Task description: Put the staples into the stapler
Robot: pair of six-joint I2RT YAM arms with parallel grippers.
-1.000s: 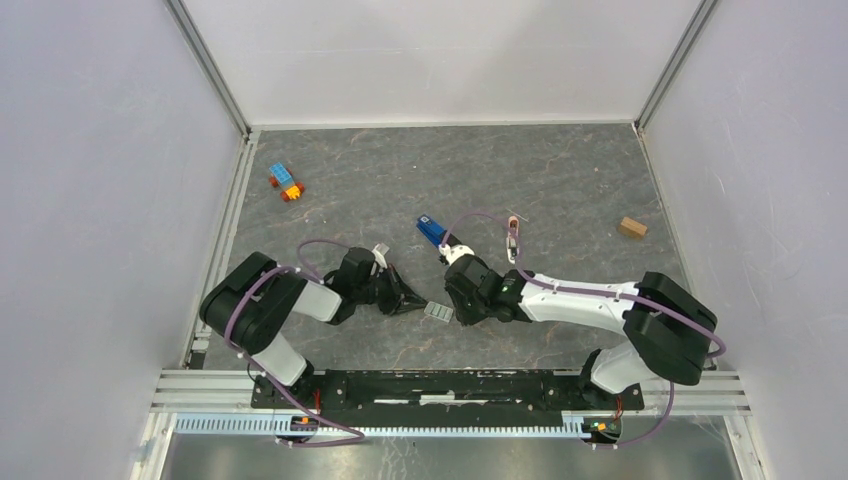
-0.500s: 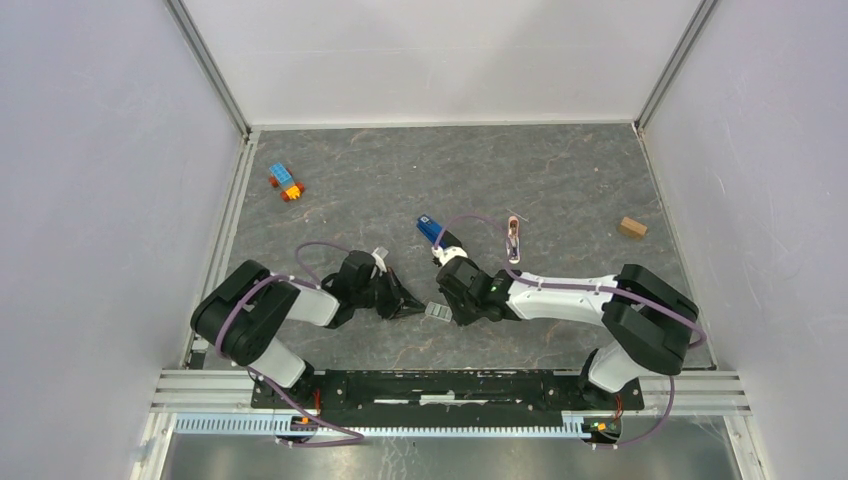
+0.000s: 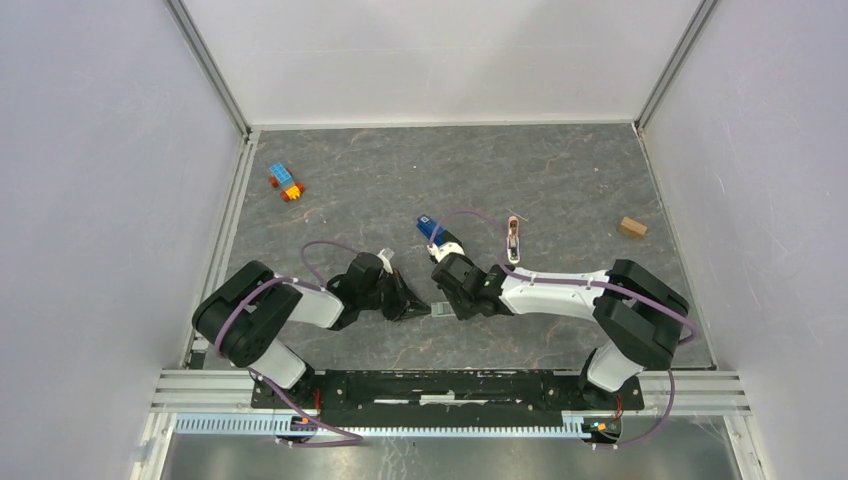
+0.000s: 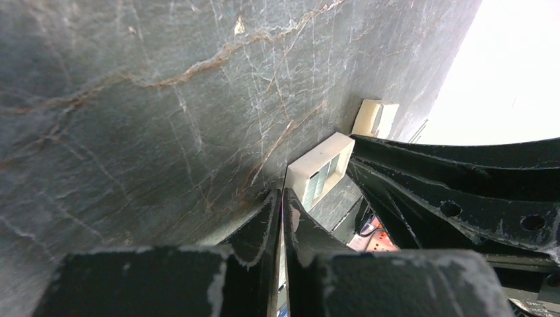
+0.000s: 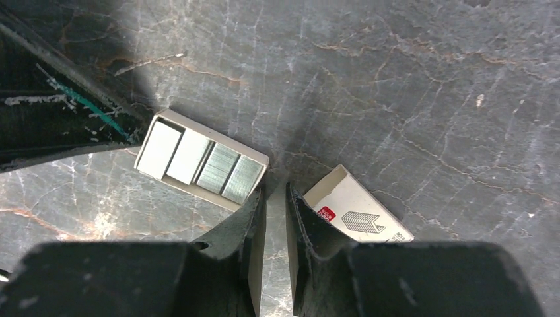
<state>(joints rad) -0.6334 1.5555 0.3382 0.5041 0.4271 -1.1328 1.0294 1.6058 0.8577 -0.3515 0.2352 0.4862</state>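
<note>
**A:** Left fingers (image 4: 264,218), how do they stand?

**B:** Pressed together, tips at the left end of the tray (image 4: 323,150) holding the staples (image 5: 201,160). The right fingers (image 5: 251,218) stand a slit apart, empty, at its right end.

**A:** Counts?

**B:** Four strips, one tray, one box sleeve (image 5: 360,214), and one stapler (image 3: 428,228) farther back on the tabletop (image 3: 560,180).

**A:** Changes?

**B:** The tray has turned a little between both arms.
</note>
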